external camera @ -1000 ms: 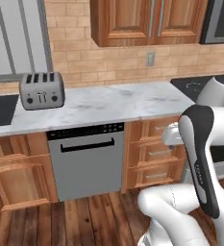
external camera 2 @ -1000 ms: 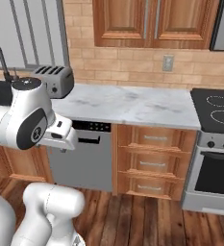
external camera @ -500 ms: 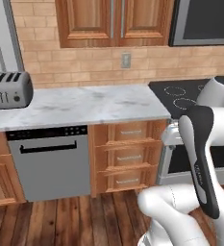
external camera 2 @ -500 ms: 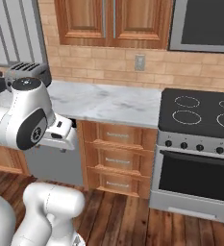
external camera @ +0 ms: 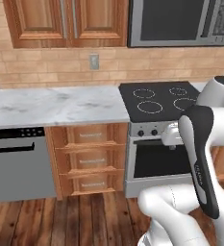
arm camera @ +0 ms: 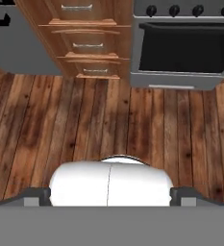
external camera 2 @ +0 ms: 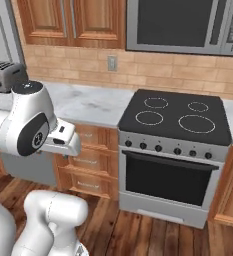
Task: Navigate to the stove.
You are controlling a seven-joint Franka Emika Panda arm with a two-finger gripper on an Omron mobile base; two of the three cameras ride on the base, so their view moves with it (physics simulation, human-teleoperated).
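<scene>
While base faces stove (external camera 2: 174,145) at 1 o'clock, you keep arm tucked for driving; gripper (arm camera: 111,201) aims floorward, opening width unclear.

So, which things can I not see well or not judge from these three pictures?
- Stove: in the left base view the white arm covers its right front; in the hand view its top is cut off.
- Toaster: in the right base view, cut by the left edge and partly behind the arm.
- Microwave: cut by the top edge.
- Knob markings: too small to read.
- Claw: the tips barely show, so open or shut is unclear.
</scene>
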